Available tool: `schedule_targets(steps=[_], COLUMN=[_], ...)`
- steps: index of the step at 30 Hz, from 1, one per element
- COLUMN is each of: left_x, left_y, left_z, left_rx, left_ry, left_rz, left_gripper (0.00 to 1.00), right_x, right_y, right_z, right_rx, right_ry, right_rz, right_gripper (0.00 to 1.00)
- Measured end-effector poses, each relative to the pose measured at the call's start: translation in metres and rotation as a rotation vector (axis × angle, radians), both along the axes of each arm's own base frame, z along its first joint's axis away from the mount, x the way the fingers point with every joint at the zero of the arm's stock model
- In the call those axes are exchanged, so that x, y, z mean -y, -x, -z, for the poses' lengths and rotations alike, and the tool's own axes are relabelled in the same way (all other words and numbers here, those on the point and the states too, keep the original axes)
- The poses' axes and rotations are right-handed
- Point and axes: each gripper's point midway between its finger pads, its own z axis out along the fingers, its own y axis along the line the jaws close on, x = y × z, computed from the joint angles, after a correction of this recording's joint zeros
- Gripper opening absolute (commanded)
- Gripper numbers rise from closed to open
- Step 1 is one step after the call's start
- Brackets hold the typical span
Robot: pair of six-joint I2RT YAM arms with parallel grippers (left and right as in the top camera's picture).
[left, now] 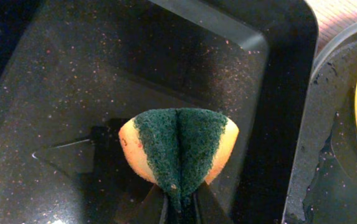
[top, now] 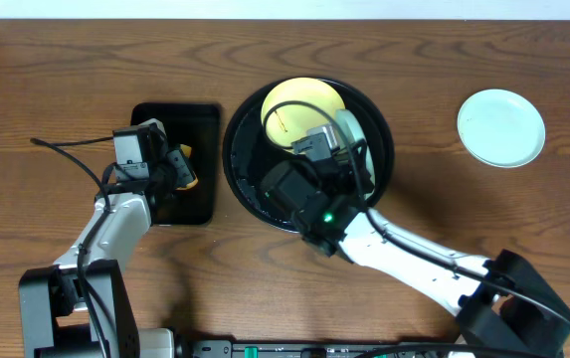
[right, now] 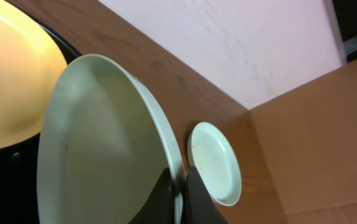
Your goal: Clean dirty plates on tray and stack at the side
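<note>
Your left gripper [left: 179, 200] is pinching a folded sponge [left: 178, 146] over the small tray [left: 72, 93], left of the round tray [top: 240, 169]. Your right gripper [right: 179, 186] is clamped on the rim of a mint plate [right: 103, 149], which is tilted over the round tray. The yellow plate [top: 299, 104] lies in that tray's far part. The second mint plate [top: 500, 127] rests on the table [top: 66, 80], far right.

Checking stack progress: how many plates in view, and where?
3. The yellow plate lies in the round tray. The held mint plate is pinched at its rim by the right gripper. The other mint plate sits on the table. The arm covers part of the tray.
</note>
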Motion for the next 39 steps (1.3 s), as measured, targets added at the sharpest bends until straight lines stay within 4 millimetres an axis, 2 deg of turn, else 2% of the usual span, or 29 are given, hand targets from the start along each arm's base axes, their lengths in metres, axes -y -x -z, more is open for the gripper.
schedule_targets(steps=[5,30,39], left_x=[0.000,0.000,0.000], left_y=[0.000,0.000,0.000], left_z=[0.000,0.000,0.000], left_rx=[0.000,0.000,0.000], left_ry=[0.000,0.000,0.000], left_rz=[0.000,0.000,0.000], left_gripper=[0.08,0.08,0.08], right_x=[0.010,-0.001,0.018], right_y=[-0.008,-0.006,-0.017], right_z=[-0.001,-0.004,-0.002], right_rx=[-0.022,-0.067,-0.073], right_ry=[-0.055,-0.158,-0.183], right_rz=[0.009,-0.063,-0.018], right_gripper=[0.01,0.01,0.01])
